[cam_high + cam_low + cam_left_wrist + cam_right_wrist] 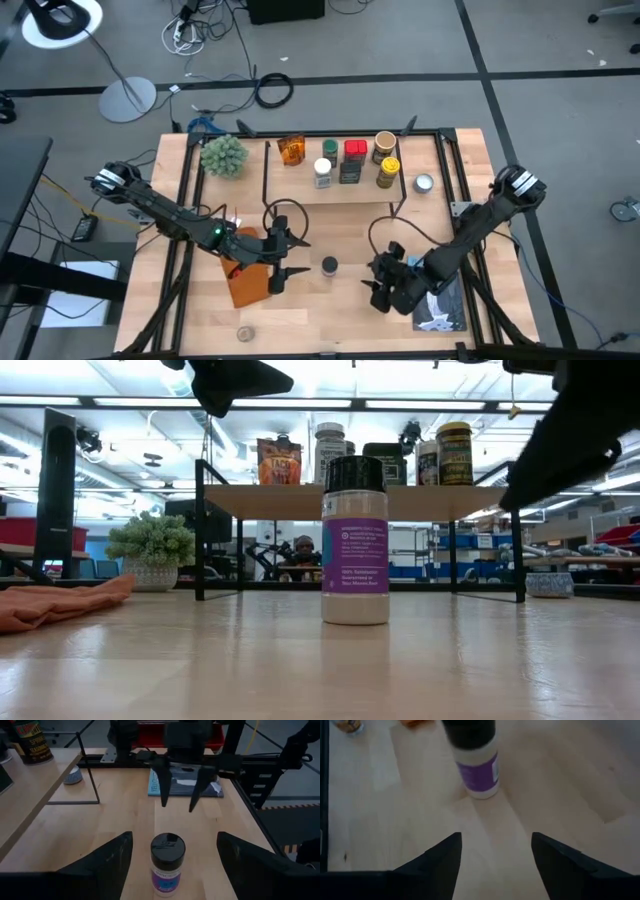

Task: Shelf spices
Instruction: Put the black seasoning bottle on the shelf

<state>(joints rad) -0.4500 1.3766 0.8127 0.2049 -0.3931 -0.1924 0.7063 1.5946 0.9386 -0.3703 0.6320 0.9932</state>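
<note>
While six jars already stand on the shelf (300, 190), one spice jar (329, 265) with a black lid and purple label remains upright on the bare counter (320, 310), between the two arms and in front of the shelf. Left pincer (277, 262) sits just beside the jar, fingers spread wide and holding nothing, and its wrist view frames the jar squarely between them; right pincer (385, 290) hangs near the jar's other side, also apart and empty. A good grasp would probably bring one pincer level around the jar's body below the lid, keep the other arm clear, close evenly so the jar does not tip, then lift above the shelf board and set it in a free gap between the standing jars. Label text is too small to read. Low view cuts both arms off at the top edge, and only the right pincer's fingers show there. Right wrist view crops the jar's lid at the frame edge. A small tin (424, 183) beside the shelf and a round object (243, 333) near the counter's front edge cannot be identified with certainty.
</note>
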